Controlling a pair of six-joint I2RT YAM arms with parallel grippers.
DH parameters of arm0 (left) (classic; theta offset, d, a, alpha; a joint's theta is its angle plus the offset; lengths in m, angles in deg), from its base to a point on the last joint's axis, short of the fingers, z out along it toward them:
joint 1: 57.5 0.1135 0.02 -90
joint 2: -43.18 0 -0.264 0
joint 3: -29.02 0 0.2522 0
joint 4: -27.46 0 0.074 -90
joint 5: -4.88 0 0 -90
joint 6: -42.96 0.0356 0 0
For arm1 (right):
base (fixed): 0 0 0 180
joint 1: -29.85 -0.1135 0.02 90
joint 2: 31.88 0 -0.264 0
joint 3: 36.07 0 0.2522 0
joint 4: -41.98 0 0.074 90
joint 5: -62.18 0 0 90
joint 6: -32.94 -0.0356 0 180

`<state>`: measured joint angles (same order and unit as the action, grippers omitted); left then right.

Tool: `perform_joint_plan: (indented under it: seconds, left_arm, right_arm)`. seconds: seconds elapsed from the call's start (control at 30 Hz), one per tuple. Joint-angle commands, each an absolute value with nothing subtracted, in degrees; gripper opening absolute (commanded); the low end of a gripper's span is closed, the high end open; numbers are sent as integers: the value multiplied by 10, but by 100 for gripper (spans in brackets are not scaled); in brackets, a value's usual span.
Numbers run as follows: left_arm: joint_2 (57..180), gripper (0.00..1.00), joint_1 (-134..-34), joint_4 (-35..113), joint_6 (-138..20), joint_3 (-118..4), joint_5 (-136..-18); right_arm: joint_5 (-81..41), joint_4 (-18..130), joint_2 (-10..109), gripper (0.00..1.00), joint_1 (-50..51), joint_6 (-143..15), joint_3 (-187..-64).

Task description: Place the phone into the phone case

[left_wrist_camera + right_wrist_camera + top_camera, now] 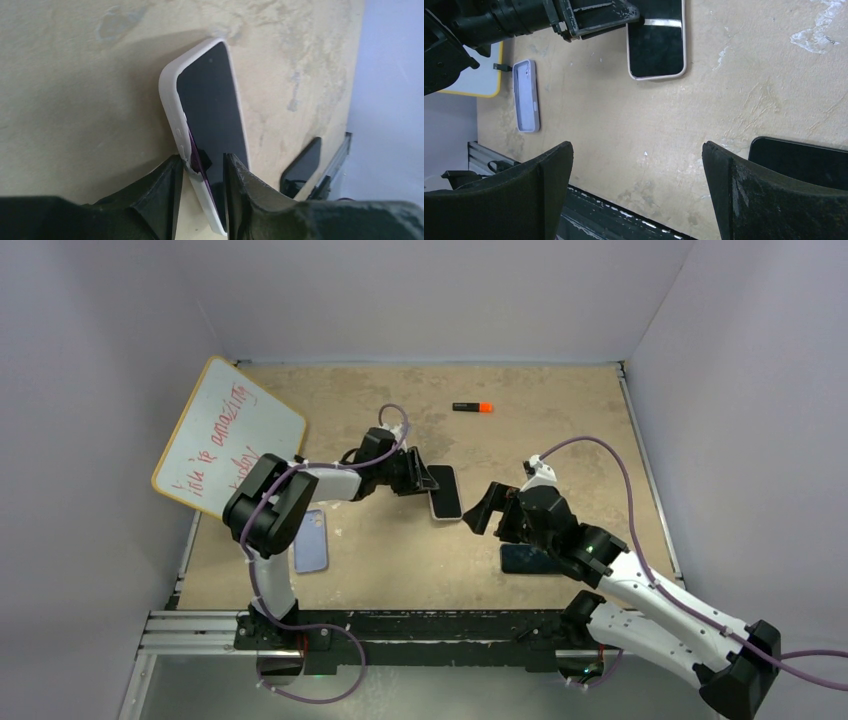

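A dark-screened phone [212,110] sits in a white phone case [172,100] on the table, right of the middle [445,492]. Along its left long side a purple edge of the phone shows above a bulged part of the case rim. My left gripper [202,159] straddles that side. One finger is against the case's outer side and the other is over the screen, and the gap between them is wider than the phone is thick. My right gripper [636,147] hangs wide open over bare table to the right [490,508], holding nothing.
A lilac case [311,541] lies by the left arm. A second black phone [530,560] lies under the right arm. A whiteboard [228,438] leans at the far left, and a marker [472,407] lies at the back. Grey walls surround the table.
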<state>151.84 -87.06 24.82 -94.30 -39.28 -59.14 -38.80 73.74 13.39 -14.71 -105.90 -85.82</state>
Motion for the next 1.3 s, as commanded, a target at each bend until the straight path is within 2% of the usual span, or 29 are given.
perform_joint_plan:
  seconds: [0.0, 0.07, 0.17, 0.4, 0.5, 0.57, 0.77, 0.97, 1.17, 1.27]
  left_arm:
    - [1496, 38, -865, 304, -894, -422, -635]
    - [1481, 42, -865, 329, -885, -422, -654]
    - [1450, 55, -865, 376, -879, -421, -681]
    - [1378, 66, -865, 556, -859, -421, -760]
    - [1344, 83, -864, 627, -847, -411, -799]
    - [1322, 88, -864, 672, -843, -404, -829]
    - [1250, 90, -851, 776, -845, -378, -914]
    - [1254, 86, -805, 822, -835, -361, -951]
    - [1282, 76, -772, 813, -824, -342, -977]
    - [1283, 75, -770, 808, -821, -336, -996]
  right_arm:
    - [-394, 737, 132, 99, -144, -1065, -877]
    - [-396, 736, 133, 99, -144, -1073, -875]
    - [-398, 732, 132, 99, -144, -1080, -870]
    - [-381, 712, 128, 99, -144, -1066, -860]
    - [-387, 713, 121, 99, -144, -1064, -858]
    - [-387, 711, 116, 99, -144, -1062, -855]
    - [-376, 695, 123, 99, -144, -1062, -845]
    - [-361, 675, 138, 99, -144, -1067, -837]
    - [-369, 706, 150, 99, -144, -1052, -856]
    - [-375, 715, 141, 99, -144, -1050, -857]
